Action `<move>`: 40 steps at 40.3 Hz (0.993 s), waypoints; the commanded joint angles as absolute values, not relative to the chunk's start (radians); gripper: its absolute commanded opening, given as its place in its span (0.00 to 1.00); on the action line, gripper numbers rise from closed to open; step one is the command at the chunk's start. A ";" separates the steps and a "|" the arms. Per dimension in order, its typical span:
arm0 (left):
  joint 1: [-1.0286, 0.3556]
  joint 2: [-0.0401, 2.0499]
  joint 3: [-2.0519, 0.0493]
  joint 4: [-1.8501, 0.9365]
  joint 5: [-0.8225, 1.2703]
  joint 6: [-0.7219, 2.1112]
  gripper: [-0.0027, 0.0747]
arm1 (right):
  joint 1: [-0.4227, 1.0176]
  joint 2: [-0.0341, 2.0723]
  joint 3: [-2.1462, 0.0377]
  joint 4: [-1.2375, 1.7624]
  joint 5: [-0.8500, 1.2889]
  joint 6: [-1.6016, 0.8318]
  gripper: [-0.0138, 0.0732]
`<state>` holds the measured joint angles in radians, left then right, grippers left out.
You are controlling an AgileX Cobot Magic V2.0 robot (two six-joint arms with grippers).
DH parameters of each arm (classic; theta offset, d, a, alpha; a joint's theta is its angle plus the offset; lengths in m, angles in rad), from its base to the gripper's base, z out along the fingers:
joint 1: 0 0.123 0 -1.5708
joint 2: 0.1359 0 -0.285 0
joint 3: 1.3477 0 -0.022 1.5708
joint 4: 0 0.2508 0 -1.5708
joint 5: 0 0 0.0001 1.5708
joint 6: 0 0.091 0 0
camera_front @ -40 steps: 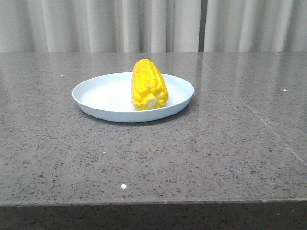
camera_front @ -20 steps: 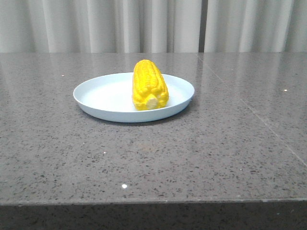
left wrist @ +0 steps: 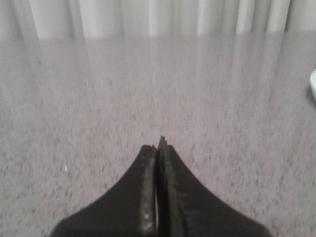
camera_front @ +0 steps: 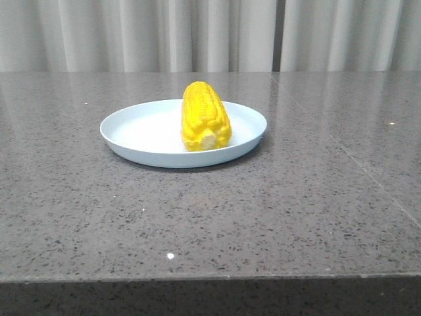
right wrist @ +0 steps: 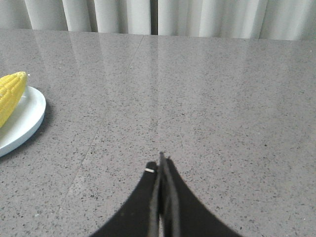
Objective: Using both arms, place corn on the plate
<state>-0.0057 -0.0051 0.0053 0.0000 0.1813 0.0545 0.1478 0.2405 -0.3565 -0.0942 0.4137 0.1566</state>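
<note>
The yellow corn (camera_front: 205,117) lies on the pale blue plate (camera_front: 138,131) in the middle of the grey table, its pale stub end toward the camera. Neither gripper shows in the front view. My left gripper (left wrist: 158,146) is shut and empty over bare table, with only the plate's edge (left wrist: 313,84) at the side of its view. My right gripper (right wrist: 161,161) is shut and empty over bare table, apart from the plate (right wrist: 27,116) and the corn (right wrist: 11,94) seen off to one side.
The grey speckled table (camera_front: 276,210) ends in a front edge near the camera. Pale curtains (camera_front: 210,33) hang behind the table. A seam line runs across the table top on the right.
The view shifted very slightly between the oldest frame and the later ones; the corn and plate stay in place.
</note>
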 commanded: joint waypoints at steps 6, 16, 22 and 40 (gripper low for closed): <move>-0.005 -0.026 0.009 -0.008 0.096 0.052 0.01 | 0.144 0.249 -0.383 -0.105 0.337 0.148 0.08; -0.005 -0.026 0.009 -0.008 0.096 0.052 0.01 | 0.144 0.249 -0.383 -0.105 0.337 0.148 0.08; -0.005 -0.026 0.009 -0.008 0.096 0.052 0.01 | 0.144 0.249 -0.383 -0.105 0.337 0.148 0.08; -0.005 -0.026 0.009 -0.008 0.096 0.052 0.01 | 0.135 0.236 -0.355 -0.142 0.313 0.147 0.08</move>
<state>-0.0057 -0.0051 0.0053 0.0000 0.1796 0.0545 0.1475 0.2379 -0.3488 -0.1065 0.4071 0.1558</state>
